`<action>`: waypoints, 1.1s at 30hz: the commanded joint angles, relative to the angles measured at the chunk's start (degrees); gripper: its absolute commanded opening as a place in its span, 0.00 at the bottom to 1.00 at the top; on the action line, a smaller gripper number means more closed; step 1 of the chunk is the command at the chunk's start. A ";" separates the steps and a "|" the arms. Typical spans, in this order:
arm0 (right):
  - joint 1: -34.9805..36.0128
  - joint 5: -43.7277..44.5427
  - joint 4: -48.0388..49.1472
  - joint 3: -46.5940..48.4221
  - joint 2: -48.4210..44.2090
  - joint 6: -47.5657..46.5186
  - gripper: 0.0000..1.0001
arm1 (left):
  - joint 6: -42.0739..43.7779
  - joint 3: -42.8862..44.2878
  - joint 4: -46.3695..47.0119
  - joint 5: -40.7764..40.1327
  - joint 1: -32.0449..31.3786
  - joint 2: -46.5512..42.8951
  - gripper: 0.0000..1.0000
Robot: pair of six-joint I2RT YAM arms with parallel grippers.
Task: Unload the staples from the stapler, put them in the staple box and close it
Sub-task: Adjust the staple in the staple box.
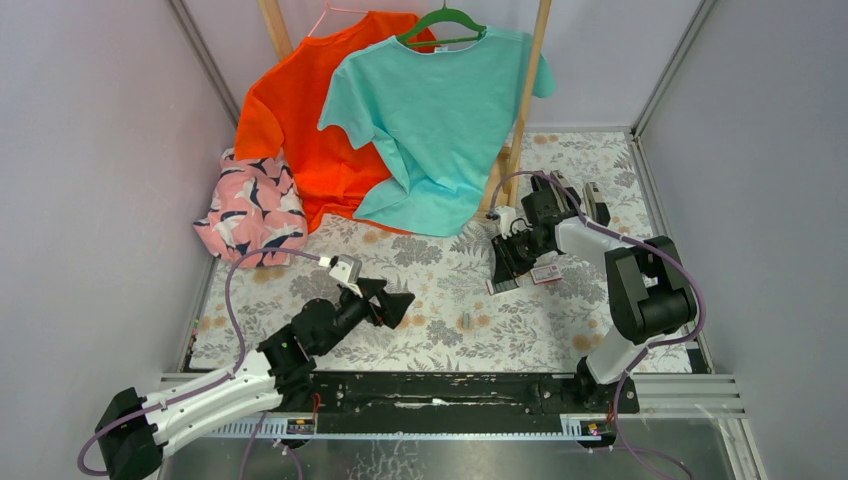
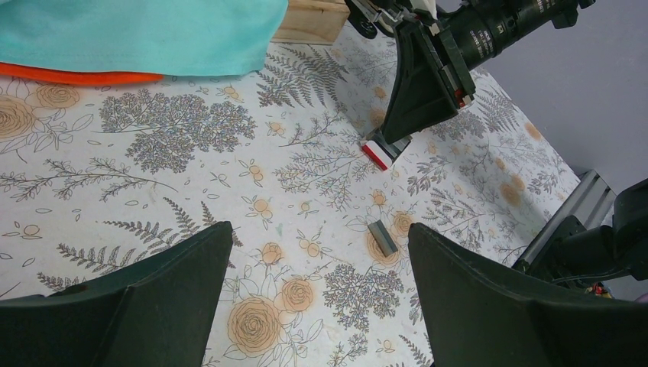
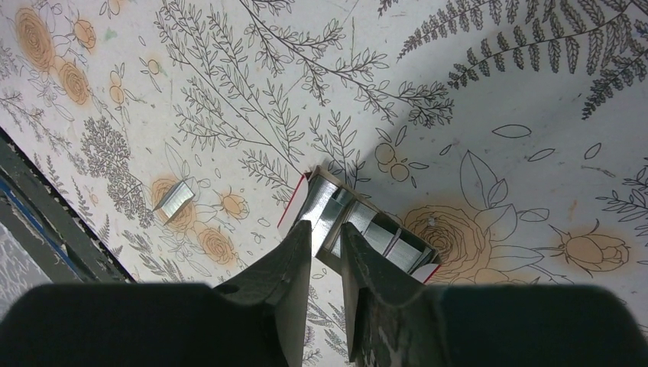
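An open white-and-red box (image 3: 294, 202) lies on the floral cloth, with several silvery strips of staples (image 3: 397, 241) inside. My right gripper (image 3: 325, 225) points down into its near end, jaws narrowly apart, with nothing in the gap between the tips. From above, that gripper (image 1: 503, 275) stands over the box (image 1: 545, 273). A loose strip of staples (image 1: 466, 320) lies alone on the cloth, and also shows as the strip (image 2: 382, 238) and the strip (image 3: 174, 197). My left gripper (image 2: 321, 229) hovers wide open and empty, left of that strip. The stapler I cannot make out.
An orange shirt (image 1: 300, 130) and a teal shirt (image 1: 435, 120) hang on a wooden rack (image 1: 525, 90) at the back, and a pink patterned cloth (image 1: 250, 205) lies at the back left. Grey walls close in both sides. A black rail (image 1: 450, 390) runs along the near edge.
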 commanded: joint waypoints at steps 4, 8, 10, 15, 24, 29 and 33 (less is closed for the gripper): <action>0.85 -0.24 -1.31 0.29 -1.86 1.01 0.27 | 0.50 -0.10 0.69 -1.03 0.16 -0.79 0.92; 1.01 -0.13 -1.52 0.20 -1.92 1.26 0.28 | 0.51 -0.12 0.76 -1.29 0.16 -0.79 0.92; 1.06 -0.24 -1.67 0.30 -1.59 1.35 0.28 | 0.52 -0.13 0.91 -1.13 0.14 -0.66 0.92; 1.19 -0.64 -1.83 0.45 -1.27 1.79 0.30 | 0.53 -0.10 0.70 -1.21 0.16 -0.62 0.92; 1.28 -1.56 -1.93 0.52 -1.12 1.70 0.32 | 0.52 -0.14 0.65 -1.21 0.14 -0.66 0.92; 1.49 -2.41 -2.20 0.62 -1.07 1.58 0.32 | 0.48 -0.23 0.67 -1.21 0.12 -0.68 0.92; 1.57 -2.88 -2.16 0.57 -1.08 1.48 0.32 | 0.52 -0.19 0.52 -1.22 0.15 -0.72 0.92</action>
